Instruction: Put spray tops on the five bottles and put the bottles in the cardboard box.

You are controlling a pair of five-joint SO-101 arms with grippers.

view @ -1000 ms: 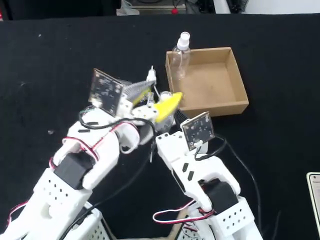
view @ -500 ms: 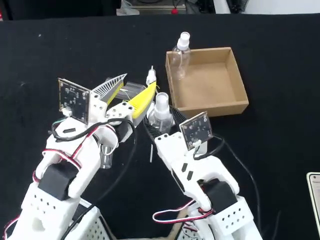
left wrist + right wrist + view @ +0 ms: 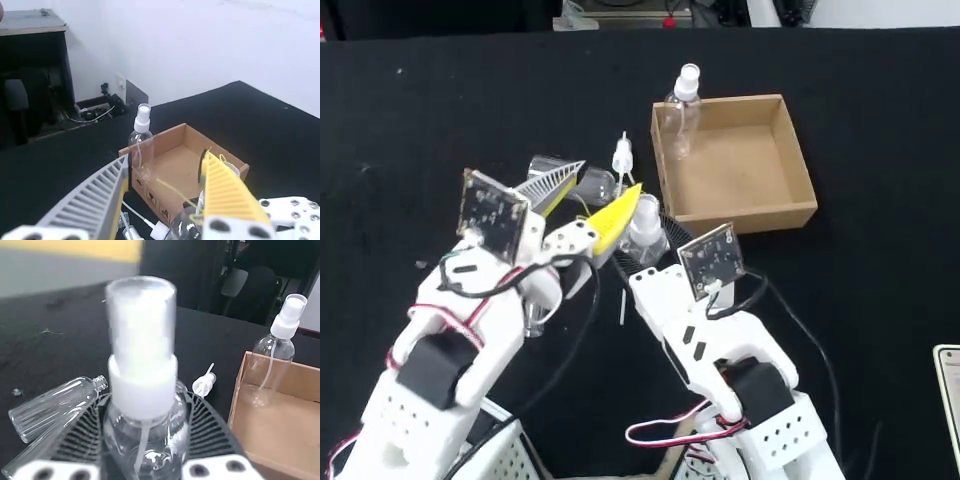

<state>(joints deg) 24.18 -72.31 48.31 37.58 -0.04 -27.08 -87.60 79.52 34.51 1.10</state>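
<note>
Capped bottle (image 3: 142,432) is held upright above the table, clamped at the body by the right gripper (image 3: 645,233). Judgement: it is held steady so the spray top seats, then gets carried to the box. Left gripper (image 3: 610,176) is spread open at 11 o'clock of that bottle and grips nothing. It stands over the lying bottle, probably to fetch the next part. Loose spray tops lie on the table at 11 o'clock, just beside the cardboard box (image 3: 798,170). The box sits at 2 o'clock. One finished bottle (image 3: 682,110) stands in its far left corner, leaving floor for the rest. Count: two bottles capped, one boxed and one in grip. One uncapped bottle lies at 10 o'clock. A clear shape (image 3: 533,318) under the left arm is possibly another; cannot tell. At least two loose spray tops seen.
</note>
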